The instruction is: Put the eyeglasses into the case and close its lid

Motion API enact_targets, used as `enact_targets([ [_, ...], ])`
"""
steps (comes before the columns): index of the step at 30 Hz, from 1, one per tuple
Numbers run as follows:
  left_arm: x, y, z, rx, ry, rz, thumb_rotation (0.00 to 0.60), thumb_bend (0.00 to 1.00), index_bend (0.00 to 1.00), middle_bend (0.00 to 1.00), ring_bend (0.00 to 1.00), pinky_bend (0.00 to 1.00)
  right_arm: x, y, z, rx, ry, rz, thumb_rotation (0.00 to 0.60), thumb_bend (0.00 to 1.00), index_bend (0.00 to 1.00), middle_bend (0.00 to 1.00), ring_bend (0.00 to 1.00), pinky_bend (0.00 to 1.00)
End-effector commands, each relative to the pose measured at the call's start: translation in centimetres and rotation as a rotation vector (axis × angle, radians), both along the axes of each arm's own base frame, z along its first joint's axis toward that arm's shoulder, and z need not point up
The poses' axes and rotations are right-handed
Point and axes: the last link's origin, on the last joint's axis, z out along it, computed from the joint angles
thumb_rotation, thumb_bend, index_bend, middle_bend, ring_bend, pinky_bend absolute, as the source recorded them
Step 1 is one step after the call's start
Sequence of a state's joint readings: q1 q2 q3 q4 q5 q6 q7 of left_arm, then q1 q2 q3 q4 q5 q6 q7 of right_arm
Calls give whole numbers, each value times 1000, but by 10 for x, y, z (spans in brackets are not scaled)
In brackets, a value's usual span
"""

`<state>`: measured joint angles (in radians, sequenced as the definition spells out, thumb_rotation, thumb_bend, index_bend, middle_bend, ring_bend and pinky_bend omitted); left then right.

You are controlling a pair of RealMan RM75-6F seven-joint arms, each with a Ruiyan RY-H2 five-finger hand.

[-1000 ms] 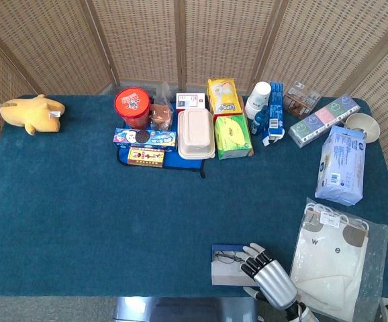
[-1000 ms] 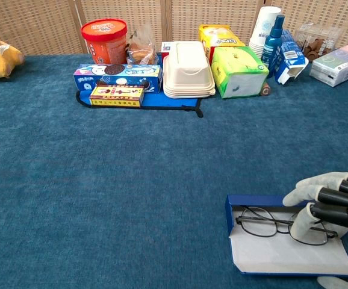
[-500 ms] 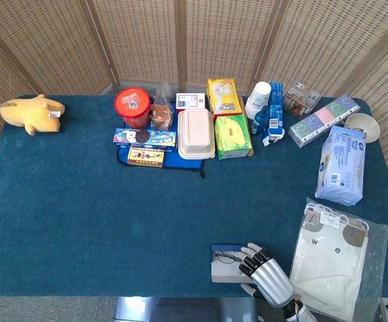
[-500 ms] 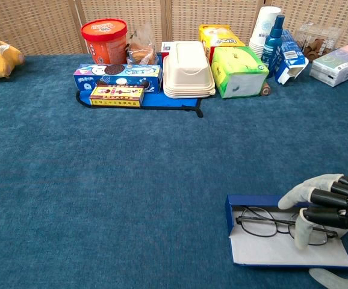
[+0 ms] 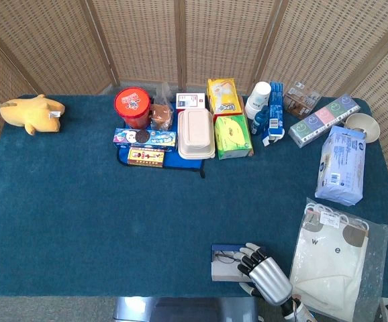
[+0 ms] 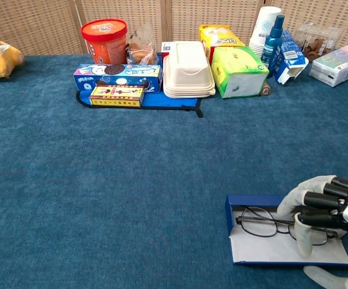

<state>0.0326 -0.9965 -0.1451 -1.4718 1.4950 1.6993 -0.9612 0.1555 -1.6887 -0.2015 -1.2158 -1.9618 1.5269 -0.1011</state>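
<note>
An open blue eyeglasses case (image 6: 252, 200) with a pale lining lies near the table's front edge, right of centre, and appears small in the head view (image 5: 221, 263). Thin black-framed eyeglasses (image 6: 259, 217) lie inside it, lenses up. My right hand (image 6: 327, 209) hovers over the case's right end with fingers spread. One fingertip (image 6: 303, 235) overlaps the right lens, and the thumb sits apart, below the case. In the head view the right hand (image 5: 264, 275) covers the case's right part. I cannot tell whether the fingers touch the glasses. My left hand is out of sight.
A bagged white tote (image 5: 335, 258) lies just right of my hand. Snack boxes, a red tub (image 5: 132, 107), a white clamshell box (image 5: 196, 133), cups and bottles line the back. A yellow plush (image 5: 31, 113) sits far left and a blue wipes pack (image 5: 342, 164) at right.
My right hand has barely moved, fingers still over the case's right end. The eyeglasses stay in the case.
</note>
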Motion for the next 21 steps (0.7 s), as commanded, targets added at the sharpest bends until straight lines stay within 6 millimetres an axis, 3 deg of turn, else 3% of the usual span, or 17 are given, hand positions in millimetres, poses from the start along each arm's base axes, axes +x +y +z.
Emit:
enact_targets([
  [1,0,0,0,-1,0,0,600,308,114,273,164,41,1,-1,0,0,0,1,600,291,592,367,281,254],
  [21,0,1,-2,0,-9,-7,600,308,114,271,160,41,11,-6,7,-12,-23,8,600,302,651,412,342,269],
])
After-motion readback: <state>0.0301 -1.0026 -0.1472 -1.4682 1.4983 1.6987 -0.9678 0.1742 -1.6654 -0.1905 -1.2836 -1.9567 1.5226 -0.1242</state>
